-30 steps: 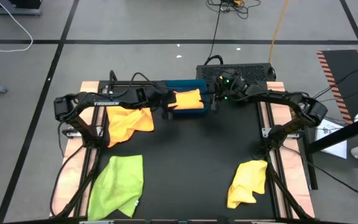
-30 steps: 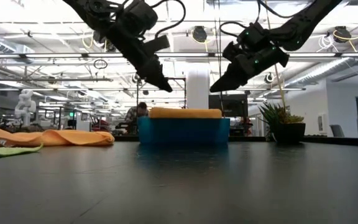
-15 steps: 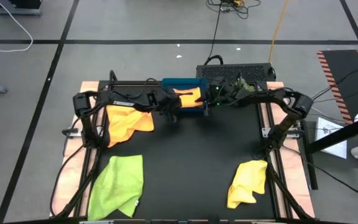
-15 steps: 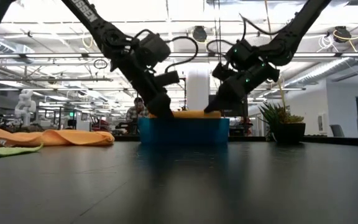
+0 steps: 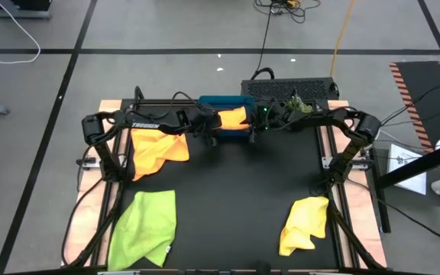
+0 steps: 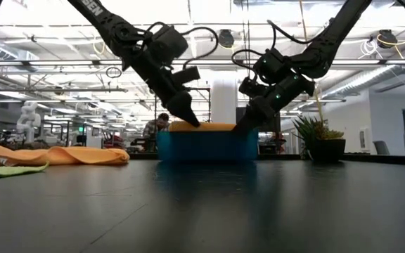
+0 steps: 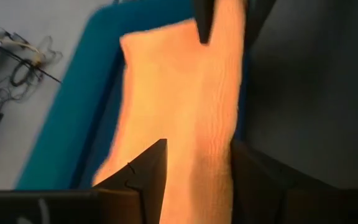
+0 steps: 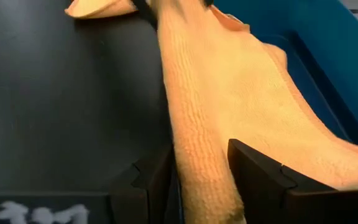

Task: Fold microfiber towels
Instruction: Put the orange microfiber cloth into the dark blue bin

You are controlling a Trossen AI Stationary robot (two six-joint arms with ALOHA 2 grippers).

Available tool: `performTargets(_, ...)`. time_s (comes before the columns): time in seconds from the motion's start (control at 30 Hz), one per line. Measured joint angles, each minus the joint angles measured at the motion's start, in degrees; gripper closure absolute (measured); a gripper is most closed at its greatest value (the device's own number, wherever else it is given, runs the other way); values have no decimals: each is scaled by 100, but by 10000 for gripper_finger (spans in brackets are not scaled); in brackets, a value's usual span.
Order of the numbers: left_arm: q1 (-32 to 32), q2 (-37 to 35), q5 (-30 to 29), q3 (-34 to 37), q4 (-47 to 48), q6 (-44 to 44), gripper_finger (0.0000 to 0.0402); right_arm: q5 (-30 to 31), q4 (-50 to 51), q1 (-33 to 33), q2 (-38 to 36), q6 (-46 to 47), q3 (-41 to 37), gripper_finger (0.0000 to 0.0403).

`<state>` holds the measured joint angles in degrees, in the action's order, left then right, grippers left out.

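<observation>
Both grippers, left [image 6: 190, 121] and right [image 6: 239, 126], straddle the edge of the orange towel [image 5: 233, 120] lying in the tray [image 5: 221, 102]. Beside the tray another orange towel [image 5: 157, 150], and farther off lime [image 5: 147, 226] and yellow [image 5: 304, 223] towels, lie unfolded; most folding remains.

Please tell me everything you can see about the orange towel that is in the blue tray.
The folded orange microfiber towel is soft, with a fine ribbed weave. It lies in the rigid blue rectangular tray at the table's far edge, draping over the tray's near rim. The left gripper and the right gripper each straddle an end of its front edge, fingers touching the cloth.
</observation>
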<state>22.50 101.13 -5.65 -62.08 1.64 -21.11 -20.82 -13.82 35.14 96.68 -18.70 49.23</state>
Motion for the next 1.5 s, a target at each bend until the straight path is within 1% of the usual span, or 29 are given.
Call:
performTargets(0.13,-2,-16,-7,-4,44,-199,240,-7,0,0,0,-41,0,265)
performTargets(0.27,-2,-14,39,-2,349,-423,252,-26,42,-2,0,-41,0,289)
performTargets(0.37,-13,-11,41,-2,594,-429,254,-41,46,-2,-2,-41,0,307)
performTargets(0.47,-13,-11,-108,-2,750,-477,262,-46,46,-2,-2,-50,0,324)
performTargets(0.53,-13,-11,-175,-2,810,-518,280,-51,42,-2,-2,-45,0,336)
performTargets(0.7,-17,-11,-119,-2,816,-515,351,-70,54,-2,-9,-41,0,356)
performTargets(0.8,-20,-11,-84,-2,835,-475,385,-75,62,-2,-9,41,0,355)
performTargets(0.87,-20,-10,-31,-2,840,-435,393,-178,79,0,-9,49,0,349)
performTargets(0.9,-19,-11,8,-2,838,-426,392,-244,79,4,-9,68,0,344)
performTargets(0.97,-15,-9,55,0,817,-426,377,-300,76,4,-9,150,0,334)
performTargets(1.13,-13,-9,-42,-2,784,-380,315,-322,116,2,-9,162,0,309)
performTargets(1.23,-13,-9,-50,-2,784,-360,289,-359,160,4,-19,160,0,296)
performTargets(1.3,-13,-10,-57,-2,782,-358,277,-480,230,3,-42,157,0,289)
performTargets(1.5,-13,-9,-59,-2,777,-354,259,-487,354,2,-208,217,0,275)
